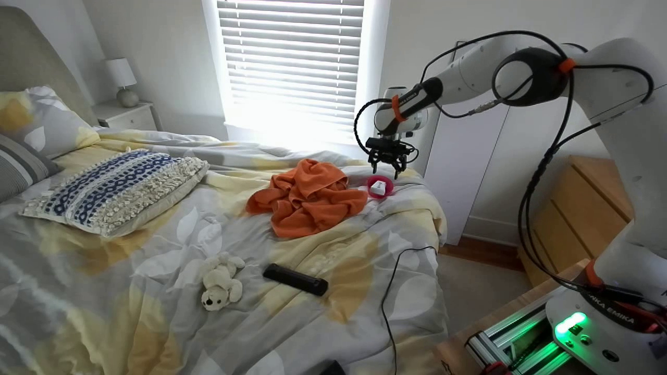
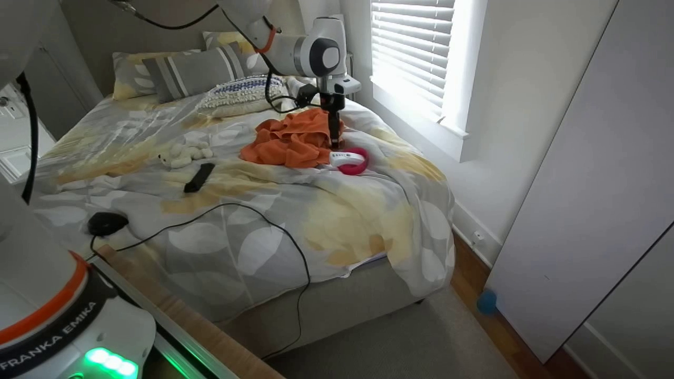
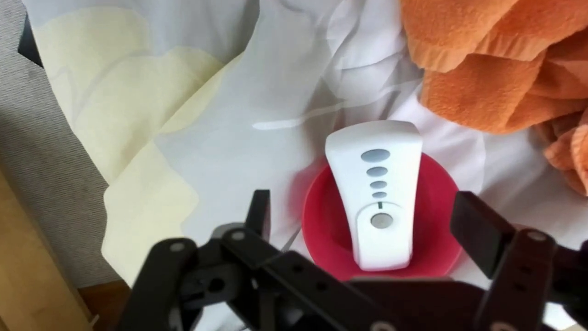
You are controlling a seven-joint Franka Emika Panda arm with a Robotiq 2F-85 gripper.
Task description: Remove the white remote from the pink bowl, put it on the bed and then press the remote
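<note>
I count 1 white remote (image 3: 397,184), 5 buttons (image 3: 381,220) facing up, tilted in 1 pink bowl (image 3: 438,207) on 1 bed (image 1: 292,333), wide end past the rim. My gripper (image 1: 385,172) hangs above it, 2 fingers (image 3: 480,230) spread. Also on bed: 1 orange cloth (image 1: 312,203), 1 plush toy (image 1: 221,280).

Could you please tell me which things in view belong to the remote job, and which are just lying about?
Part of the job:
white remote, in the pink bowl, one end over its rim
bed, where the remote is to go
gripper, open

Just lying about:
orange cloth
cream soft toy
black oblong object
blue-and-white cushion
black cable
</note>
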